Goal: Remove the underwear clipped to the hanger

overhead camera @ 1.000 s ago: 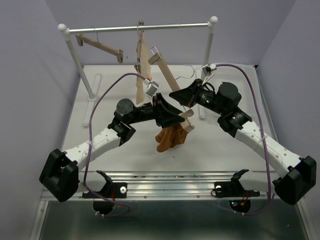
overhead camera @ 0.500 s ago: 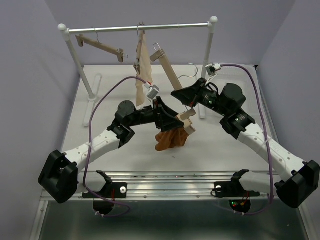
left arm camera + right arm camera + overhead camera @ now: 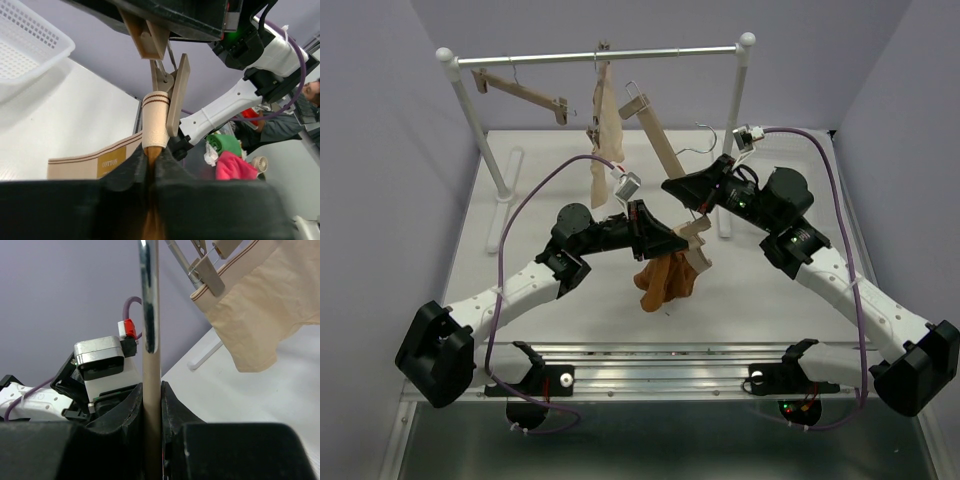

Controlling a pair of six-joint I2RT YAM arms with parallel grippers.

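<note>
Underwear (image 3: 662, 282) still clipped: we're pinching it w/ L gripper (image 3: 149, 161) under the clip (image 3: 176, 95), R gripper (image 3: 150, 405) clamping hanger (image 3: 658, 140); pull-off is left.

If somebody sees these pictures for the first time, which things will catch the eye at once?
First comes the rust-brown underwear, bunched in the middle of the top view and hanging from the lower clip of a tilted wooden hanger. The left fingers pinch its fabric just under the striped waistband, while the right fingers clamp the hanger's bar. Behind them, a cream underwear hangs from the metal rail.
</note>
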